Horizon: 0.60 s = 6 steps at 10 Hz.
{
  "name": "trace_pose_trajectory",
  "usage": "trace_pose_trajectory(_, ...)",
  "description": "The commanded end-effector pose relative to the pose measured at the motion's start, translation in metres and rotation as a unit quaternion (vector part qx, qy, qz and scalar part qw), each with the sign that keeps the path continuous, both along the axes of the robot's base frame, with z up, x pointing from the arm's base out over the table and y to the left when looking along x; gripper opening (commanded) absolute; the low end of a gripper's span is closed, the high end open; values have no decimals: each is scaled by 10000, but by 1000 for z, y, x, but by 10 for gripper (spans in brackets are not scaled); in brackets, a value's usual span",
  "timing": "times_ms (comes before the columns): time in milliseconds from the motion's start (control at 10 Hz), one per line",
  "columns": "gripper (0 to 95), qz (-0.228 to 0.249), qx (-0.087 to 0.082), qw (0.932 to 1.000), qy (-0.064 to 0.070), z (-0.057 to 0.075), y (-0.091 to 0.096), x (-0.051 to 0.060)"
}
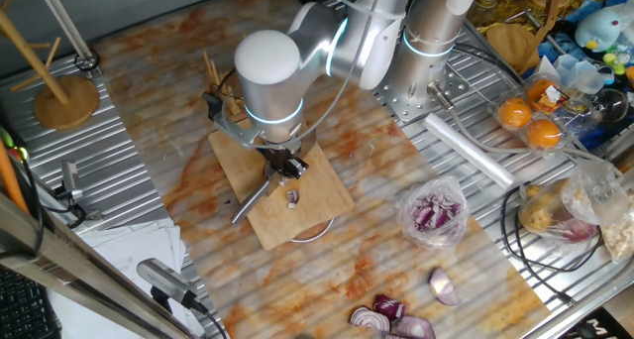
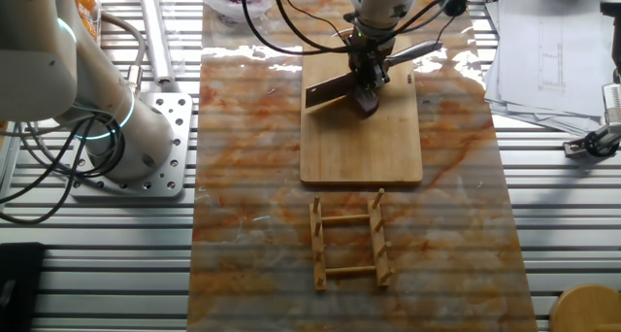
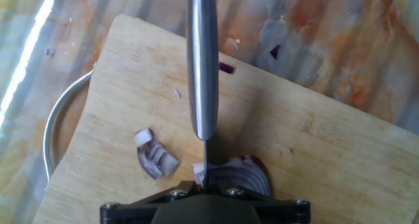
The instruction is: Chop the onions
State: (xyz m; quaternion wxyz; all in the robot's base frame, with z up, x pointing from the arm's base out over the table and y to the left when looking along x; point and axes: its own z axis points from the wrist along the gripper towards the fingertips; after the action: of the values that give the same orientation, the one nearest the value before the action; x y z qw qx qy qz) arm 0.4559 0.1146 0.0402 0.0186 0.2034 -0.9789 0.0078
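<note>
A: Where do the onions (image 3: 241,177) lie from the gripper (image 1: 288,168)?

B: Directly beneath it, on the cutting board (image 2: 361,138) in the middle of the tabletop (image 2: 252,186). In the hand view the knife (image 3: 202,67) runs straight away from the gripper, its edge meeting the left side of the largest piece; a cut-off slice (image 3: 156,157) lies just left of the blade.

A: And the gripper?

B: Pinching the knife's blade near the handle, as far as the fixed views show. I'd judge the next cut should shift rightward, across the uncut piece.
</note>
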Motion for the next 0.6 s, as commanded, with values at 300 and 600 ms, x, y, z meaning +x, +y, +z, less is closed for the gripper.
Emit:
trace_pose_trajectory(300, 0, -69, 44, 9998, -158, -26, -1, 1)
trace_pose_trajectory(600, 0, -119, 144, 9997, -143, -35, -2, 1)
